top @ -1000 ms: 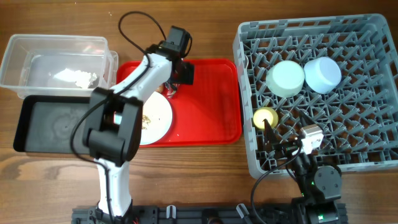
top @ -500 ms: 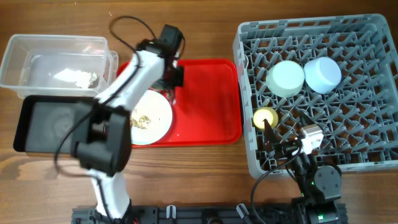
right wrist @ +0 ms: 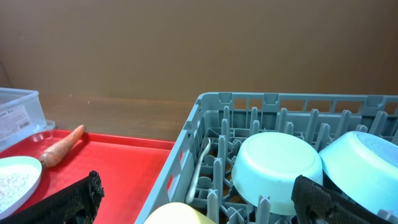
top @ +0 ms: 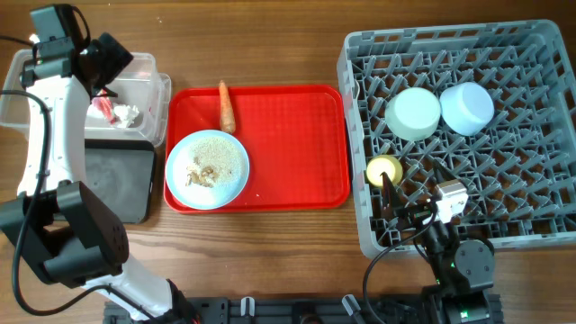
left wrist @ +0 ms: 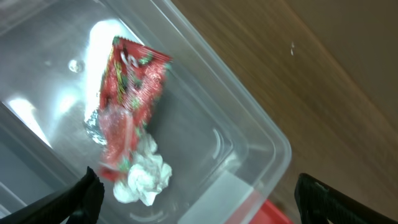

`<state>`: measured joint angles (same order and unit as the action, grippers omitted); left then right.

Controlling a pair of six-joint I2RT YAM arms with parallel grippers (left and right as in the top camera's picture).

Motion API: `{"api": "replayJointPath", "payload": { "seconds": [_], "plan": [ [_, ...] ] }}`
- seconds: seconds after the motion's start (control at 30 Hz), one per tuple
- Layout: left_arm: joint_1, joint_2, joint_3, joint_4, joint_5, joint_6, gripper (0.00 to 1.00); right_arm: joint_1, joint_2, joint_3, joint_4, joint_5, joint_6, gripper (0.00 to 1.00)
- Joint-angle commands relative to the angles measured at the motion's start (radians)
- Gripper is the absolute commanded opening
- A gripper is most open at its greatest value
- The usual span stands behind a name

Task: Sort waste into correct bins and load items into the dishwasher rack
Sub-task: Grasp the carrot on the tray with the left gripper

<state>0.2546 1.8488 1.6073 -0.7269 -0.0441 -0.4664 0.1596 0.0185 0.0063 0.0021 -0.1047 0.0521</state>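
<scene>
The red-and-silver wrapper (left wrist: 127, 106) with its white paper (left wrist: 144, 178) lies in the clear tub (left wrist: 249, 130); it also shows in the overhead view (top: 110, 110). My left gripper (left wrist: 199, 208) is open and empty just above it, over the tub (top: 148, 67). The orange carrot (top: 226, 106) lies on the red tray (top: 297, 144). The pale blue plate (top: 229, 166) holds beige scraps (top: 200, 173). My right gripper (right wrist: 199, 211) is open and empty at the front edge of the grey rack (top: 504, 207). The rack holds two pale blue bowls (top: 413, 112) (top: 466, 108), the yellow bowl (top: 383, 169) and the white spoon (right wrist: 200, 163).
The black tray (top: 117, 184) lies in front of the clear tub, partly hidden by my left arm. The red tray sits between the bins and the rack. Bare wood shows along the table's front.
My left arm swung from the red tray's back edge to above the clear tub. The red wrapper now lies in the tub, and the carrot and plate are uncovered.
</scene>
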Motion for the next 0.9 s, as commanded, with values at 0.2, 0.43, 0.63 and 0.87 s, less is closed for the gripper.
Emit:
{"api": "replayJointPath", "payload": {
  "seconds": [0.2,0.43,0.63,0.87],
  "plan": [
    [-0.31,0.002,-0.065,-0.183,0.098,0.07,0.74,-0.008,-0.007,-0.001,0.007,-0.017,0.015,1.0],
    [-0.528,0.089,-0.227,0.026,-0.108,0.07,0.85,-0.008,-0.007,-0.001,0.007,-0.016,0.015,1.0],
    [-0.516,0.224,-0.228,0.043,-0.111,0.07,0.7,-0.008,-0.007,-0.001,0.007,-0.017,0.015,1.0],
    [-0.515,0.191,-0.167,0.061,-0.089,0.067,0.33,-0.008,-0.007,-0.001,0.007,-0.017,0.015,1.0]
  ]
}}
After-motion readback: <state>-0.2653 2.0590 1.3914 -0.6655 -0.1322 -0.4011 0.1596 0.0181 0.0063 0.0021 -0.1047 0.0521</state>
